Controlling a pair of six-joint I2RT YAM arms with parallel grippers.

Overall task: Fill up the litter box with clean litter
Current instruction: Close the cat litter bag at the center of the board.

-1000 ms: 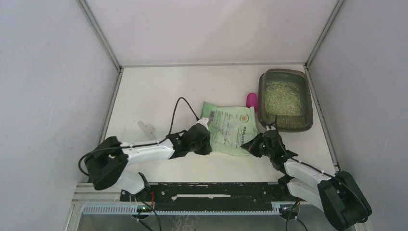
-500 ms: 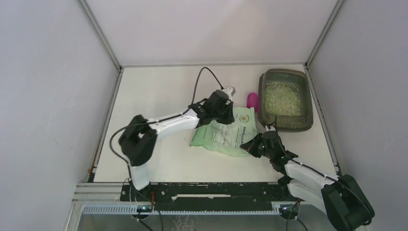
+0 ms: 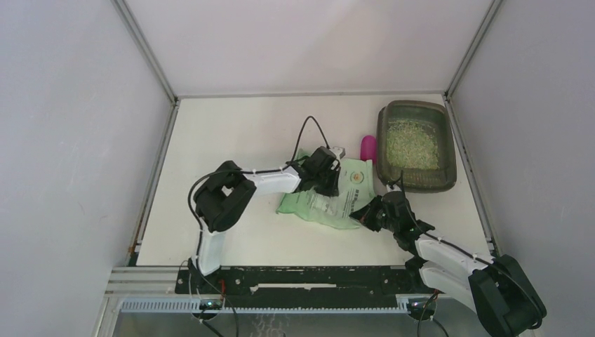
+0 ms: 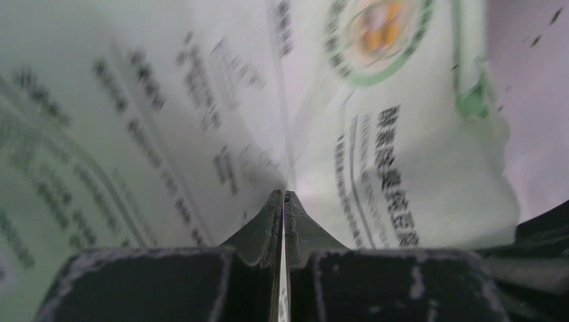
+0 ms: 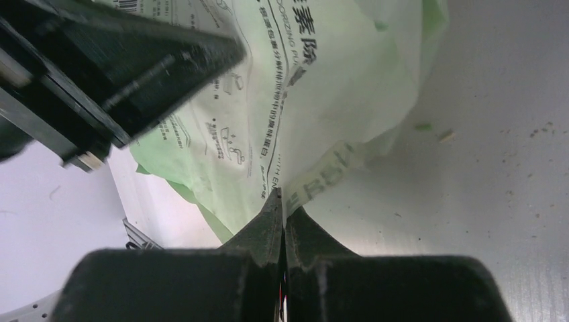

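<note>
The litter box (image 3: 382, 140), a dark translucent tray, stands at the back right with pale clean litter (image 3: 410, 144) spread inside it. A light-green printed bag (image 3: 319, 203) lies flat to its left. My left gripper (image 3: 331, 184) points down onto the middle of the bag. In the left wrist view it (image 4: 284, 194) is shut and empty, its tips over the bag's surface. My right gripper (image 3: 363, 212) is at the bag's near right corner. It (image 5: 282, 194) is shut on the edge of the bag (image 5: 322, 100).
A magenta scoop (image 3: 368, 147) lies between the bag and the litter box. The left arm's black gripper body (image 5: 121, 67) hangs close above the bag in the right wrist view. Enclosure walls border the white table (image 3: 231, 126) on three sides.
The left arm swung from the bag's near left side over to its far part, then settled on its middle. The bag shifted and creased a little. The right arm barely moved.
</note>
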